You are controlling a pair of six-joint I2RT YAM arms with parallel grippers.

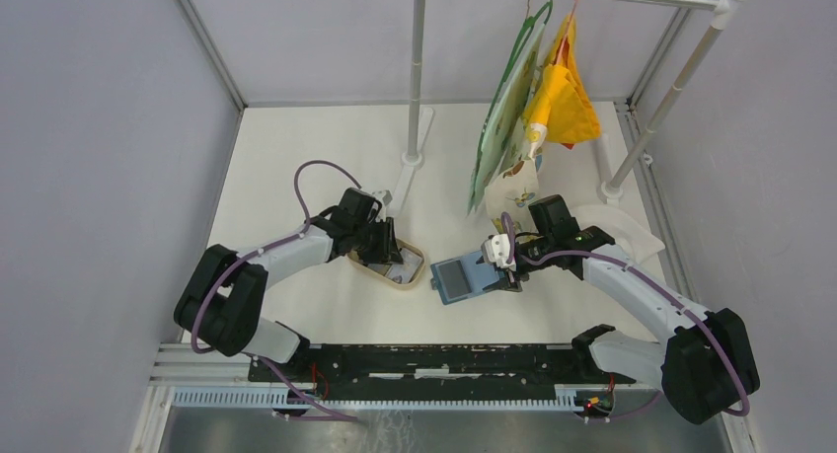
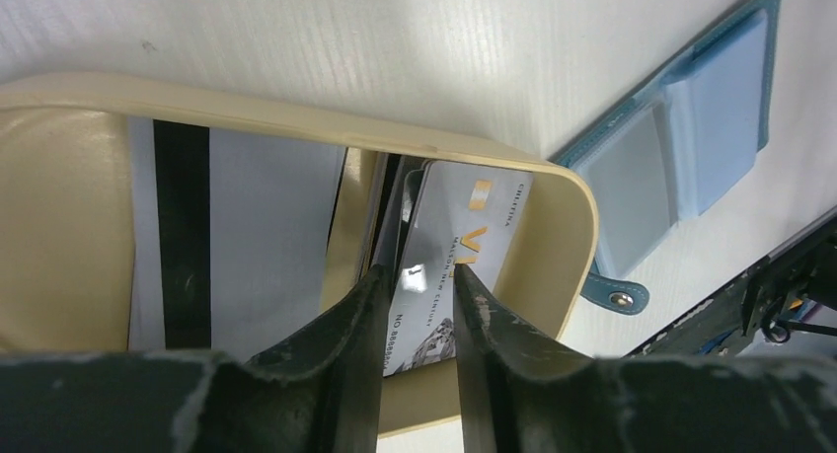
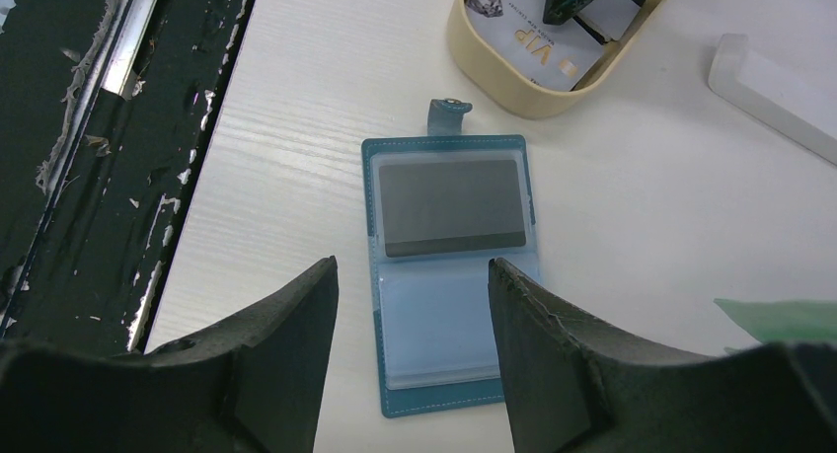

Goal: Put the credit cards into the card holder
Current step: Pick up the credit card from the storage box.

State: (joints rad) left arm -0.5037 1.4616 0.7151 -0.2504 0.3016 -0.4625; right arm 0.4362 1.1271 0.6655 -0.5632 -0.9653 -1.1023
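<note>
Seeing the card holder lying open and flat on the white table between the two arms, teal-blue at the edges, clear plastic sleeves facing up, a dark grey rectangle showing through the sleeve nearer its snap tab. Finding the credit cards not in it but in the tan oval tray just beside that tab: a silver card with gold lettering leaning up in front, darker card edges stacked behind it, and a pale card with a black stripe lying flat toward the tray's other end.

Reaching into the tray with the left gripper, jaws narrowly parted with the silver card between them; not being able to tell whether they are pinching it or only flanking it. Hovering over the card holder with the right gripper, jaws spread wide, gripping nothing, the open sleeves showing in the gap.

Separating cards from holder: the tray's raised wall. Farther back, noting a metal rack carrying yellow and green hanging cloths that droop close above the right arm, and a white cloth lying beside that arm.

Getting the whole layout only from the top view, the cards too small to read there. Getting the silver card's lettering only from the two wrists. Getting the sleeves' contents and the scuffed black rail best from the right wrist.
</note>
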